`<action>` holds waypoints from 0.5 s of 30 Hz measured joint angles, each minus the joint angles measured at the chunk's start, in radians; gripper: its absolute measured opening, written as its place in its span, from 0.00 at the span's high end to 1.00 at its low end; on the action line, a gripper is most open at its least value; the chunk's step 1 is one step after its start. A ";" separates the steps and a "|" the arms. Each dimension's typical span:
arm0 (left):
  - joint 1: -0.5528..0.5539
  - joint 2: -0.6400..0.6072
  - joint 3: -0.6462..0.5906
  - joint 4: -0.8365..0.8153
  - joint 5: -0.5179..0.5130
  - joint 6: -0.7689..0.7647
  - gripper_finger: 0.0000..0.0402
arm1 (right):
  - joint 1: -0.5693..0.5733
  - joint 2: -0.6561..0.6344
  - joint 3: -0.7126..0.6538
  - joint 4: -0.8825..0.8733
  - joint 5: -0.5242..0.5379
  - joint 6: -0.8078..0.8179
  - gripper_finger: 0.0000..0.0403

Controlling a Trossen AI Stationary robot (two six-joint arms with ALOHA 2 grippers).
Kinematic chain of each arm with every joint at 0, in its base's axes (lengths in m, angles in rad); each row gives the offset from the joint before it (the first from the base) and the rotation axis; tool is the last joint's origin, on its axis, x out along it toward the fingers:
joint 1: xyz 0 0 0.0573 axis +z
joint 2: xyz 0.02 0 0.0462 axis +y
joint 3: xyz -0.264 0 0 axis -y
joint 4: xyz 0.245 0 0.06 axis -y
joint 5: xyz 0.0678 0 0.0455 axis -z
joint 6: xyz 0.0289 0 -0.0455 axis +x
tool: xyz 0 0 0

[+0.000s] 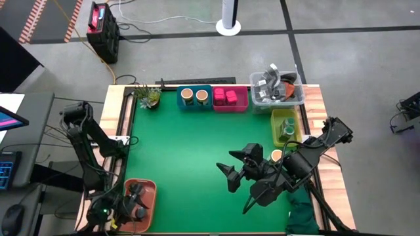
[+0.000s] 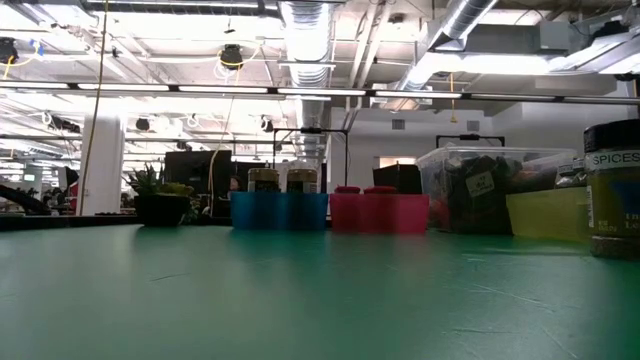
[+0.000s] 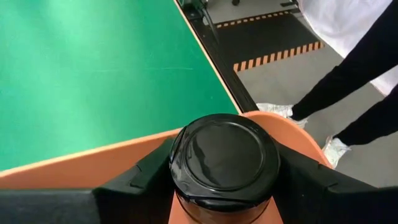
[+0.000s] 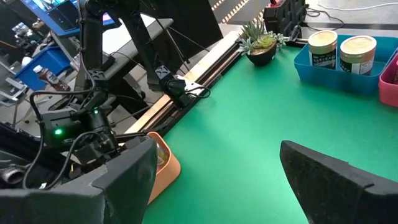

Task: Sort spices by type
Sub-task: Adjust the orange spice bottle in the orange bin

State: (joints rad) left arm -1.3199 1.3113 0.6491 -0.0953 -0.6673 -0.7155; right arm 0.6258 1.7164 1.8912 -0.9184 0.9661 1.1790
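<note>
— Left gripper (image 3: 221, 186)?
— Jaws clamped on black-lidded jar (image 3: 225, 158), over orange bin (image 1: 146, 190), worktop's near-left corner.
— Right gripper (image 1: 237, 169)?
— Jaws wide, nothing held, mid-worktop (image 1: 190, 151).

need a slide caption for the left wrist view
Left pincer shut on a black-lidded jar over the orange bin.

The middle of the green worktop (image 1: 190, 151) is being left open. The far edge is being lined by a potted plant (image 1: 149, 96), blue bin (image 1: 195, 98), pink bin (image 1: 230, 99) and clear tub (image 1: 277, 90); the right gripper (image 1: 236, 170) is hanging over the right side.
</note>
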 joint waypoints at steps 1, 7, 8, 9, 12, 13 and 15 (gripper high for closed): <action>-0.003 0.000 0.000 -0.003 0.000 -0.001 0.48 | 0.000 0.000 0.000 0.000 0.000 0.000 0.10; -0.007 0.000 0.000 -0.017 0.000 -0.003 0.42 | 0.000 0.000 0.000 0.000 0.000 0.000 0.10; -0.007 0.000 0.000 -0.025 0.000 -0.004 0.40 | 0.000 0.000 0.000 0.000 0.000 0.000 0.10; -0.007 0.000 0.000 -0.029 0.002 -0.005 0.39 | 0.000 0.000 0.000 0.000 0.000 0.000 0.10; -0.007 0.000 0.001 -0.041 0.023 -0.004 0.37 | 0.000 0.000 0.000 0.000 0.000 0.000 0.10; -0.007 0.000 0.001 -0.044 0.032 -0.002 0.37 | 0.000 0.000 0.000 0.000 0.000 0.000 0.10; -0.007 -0.001 0.001 -0.046 0.043 -0.001 0.36 | 0.000 0.000 0.000 0.000 0.000 0.000 0.10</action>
State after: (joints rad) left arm -1.3266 1.3103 0.6498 -0.1410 -0.6242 -0.7161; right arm 0.6258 1.7164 1.8912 -0.9185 0.9661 1.1786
